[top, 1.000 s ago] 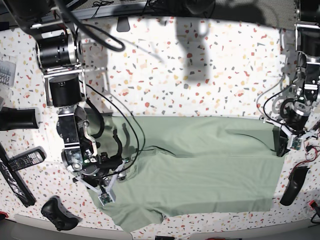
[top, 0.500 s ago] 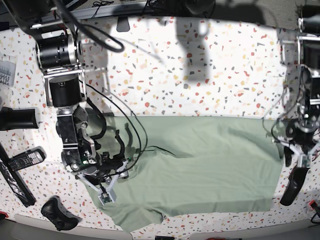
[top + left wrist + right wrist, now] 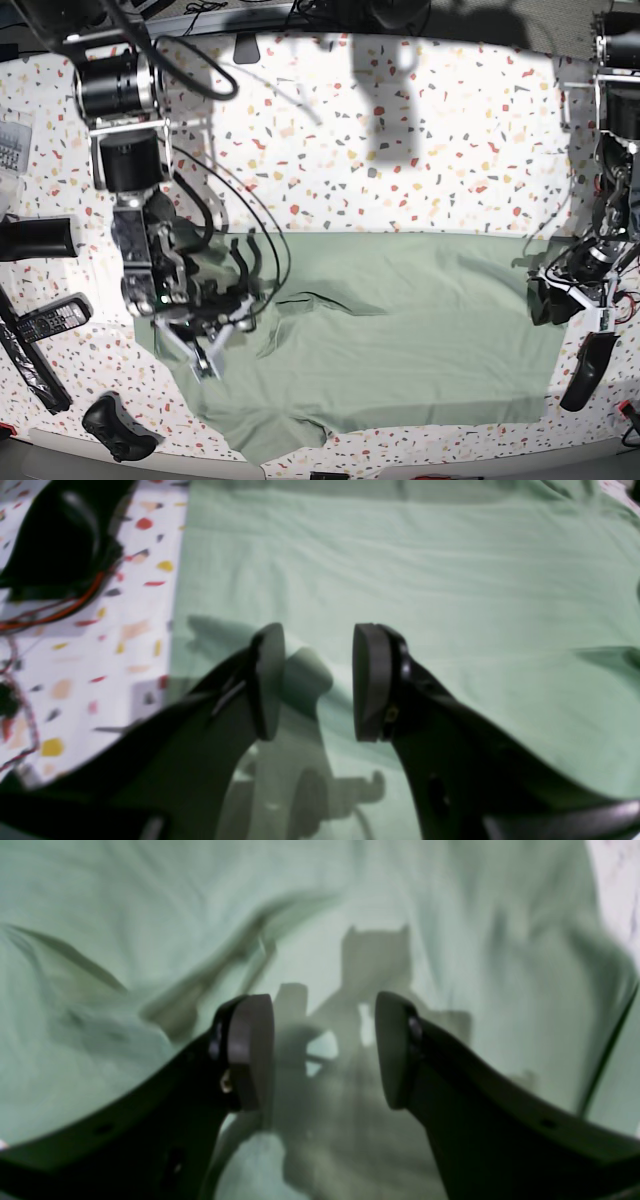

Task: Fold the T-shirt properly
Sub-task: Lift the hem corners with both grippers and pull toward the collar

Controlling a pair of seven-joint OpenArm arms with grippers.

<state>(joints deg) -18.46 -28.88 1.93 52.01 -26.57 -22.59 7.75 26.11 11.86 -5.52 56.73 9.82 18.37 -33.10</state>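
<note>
speckled tabletop (image 3: 420,150) bears the t-shirt (image 3: 400,340); both claws gape empty, right wrist view blurred.

The T-shirt (image 3: 390,330) lies spread across the table's (image 3: 400,150) near half; what looks like a remote control (image 3: 45,322) sits off its left edge.
</note>
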